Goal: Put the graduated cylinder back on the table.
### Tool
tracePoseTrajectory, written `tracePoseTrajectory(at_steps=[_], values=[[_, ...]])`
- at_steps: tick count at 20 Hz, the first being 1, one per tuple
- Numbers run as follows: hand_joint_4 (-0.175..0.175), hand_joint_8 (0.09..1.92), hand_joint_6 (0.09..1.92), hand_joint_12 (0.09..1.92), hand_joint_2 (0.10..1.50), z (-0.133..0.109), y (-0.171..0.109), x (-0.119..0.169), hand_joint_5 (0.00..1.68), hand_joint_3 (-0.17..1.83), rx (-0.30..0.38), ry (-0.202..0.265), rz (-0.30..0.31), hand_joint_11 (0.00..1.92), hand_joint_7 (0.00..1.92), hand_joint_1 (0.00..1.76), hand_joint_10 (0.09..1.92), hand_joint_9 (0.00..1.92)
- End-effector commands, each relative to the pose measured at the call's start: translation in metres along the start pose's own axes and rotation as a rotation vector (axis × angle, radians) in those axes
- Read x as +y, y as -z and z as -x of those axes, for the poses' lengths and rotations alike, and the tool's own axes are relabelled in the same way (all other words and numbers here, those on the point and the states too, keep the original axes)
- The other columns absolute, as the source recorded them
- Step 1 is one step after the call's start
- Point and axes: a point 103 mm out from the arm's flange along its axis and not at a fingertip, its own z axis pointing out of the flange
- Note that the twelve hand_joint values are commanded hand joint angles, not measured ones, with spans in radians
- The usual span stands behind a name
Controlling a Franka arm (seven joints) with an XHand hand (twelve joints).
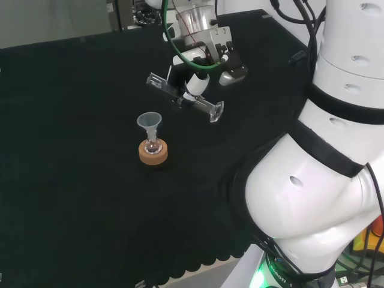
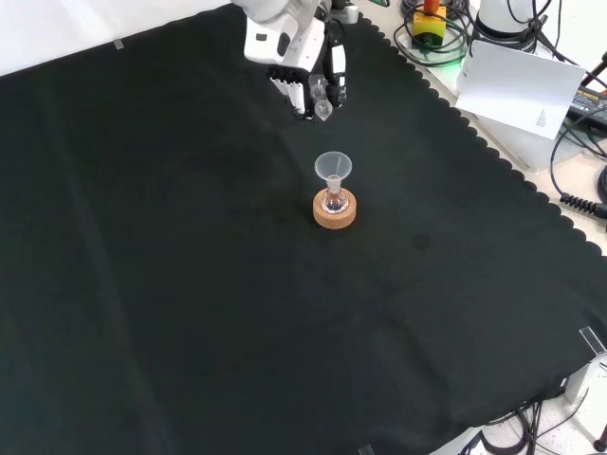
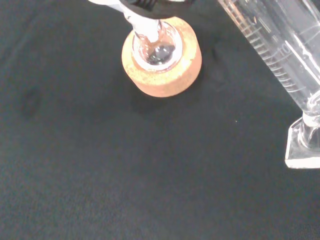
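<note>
Curled round the middle of the graduated cylinder (image 1: 185, 96), my hand (image 1: 198, 75) hangs above the cloth with the tube lying nearly level: in the head view its mouth points toward ten o'clock and its flat foot toward four o'clock. In the front view my hand (image 2: 305, 68) sits at about twelve o'clock from the flask, well up the picture, with the cylinder (image 2: 322, 100) showing small beneath my fingers.

Largest first: the black cloth (image 2: 171, 284) covers the bench and gives me wide bare room. From the flask in the front view, everything from three o'clock round through six to nine o'clock is open, and the scalloped edge of the cloth runs slantwise from the top down to the right side. Next in size is the cork ring (image 1: 153, 152), which bears a small round flask (image 3: 154, 47) with a funnel (image 1: 149, 122) in its neck. It stands near me, at about seven o'clock from my hand in the head view.

To do this step well, I judge I should swing the foot (image 3: 303, 145) downward until the tube is upright, keep that swing away from the funnel, and lower onto bare cloth clear of the cork ring. The foot should meet the cloth flat before my fingers let go, since a tall narrow tube set down tilted would likely topple toward the flask
</note>
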Motion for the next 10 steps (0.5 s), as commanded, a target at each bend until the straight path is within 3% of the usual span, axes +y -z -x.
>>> tracePoseTrajectory(at_steps=[1,10], values=[[-0.175,0.78,0.8,0.66,1.05,0.006,-0.002,0.002,1.1,0.0,0.031,0.031,0.033,1.43,1.14,1.28,0.09,1.61],[-0.175,0.78,0.8,0.66,1.05,0.026,0.002,0.021,1.1,0.0,0.093,0.118,0.165,1.42,1.14,1.28,0.09,1.61]])
